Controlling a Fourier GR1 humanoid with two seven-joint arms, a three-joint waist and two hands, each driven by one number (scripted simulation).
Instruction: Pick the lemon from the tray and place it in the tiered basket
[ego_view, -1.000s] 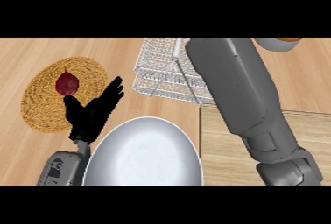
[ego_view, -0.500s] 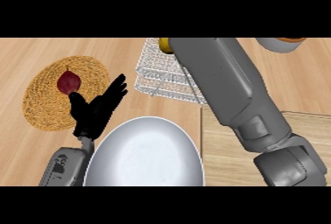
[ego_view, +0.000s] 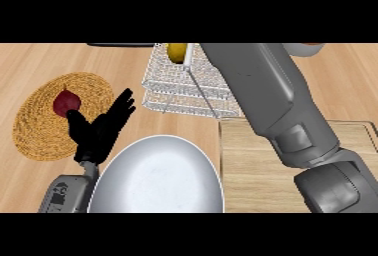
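The yellow lemon (ego_view: 177, 51) shows at the top of the white wire tiered basket (ego_view: 181, 92), right beside my right forearm (ego_view: 266, 100). That forearm runs from the lower right up past the view's top edge, so my right hand is out of sight. The round woven tray (ego_view: 44, 125) lies at the left with a dark red fruit (ego_view: 66, 102) on it. My left hand (ego_view: 100, 131) rests open over the tray's right edge, fingers straight and pointing up, holding nothing.
A large silver plate (ego_view: 159, 175) fills the lower middle, just under my left hand. A wooden cutting board (ego_view: 247, 165) lies to its right, partly under my right arm. A pale object (ego_view: 310, 48) sits at the top right edge.
My right forearm is still over the right side of the basket. The lemon has come into view at the basket's top. My left hand has not moved.
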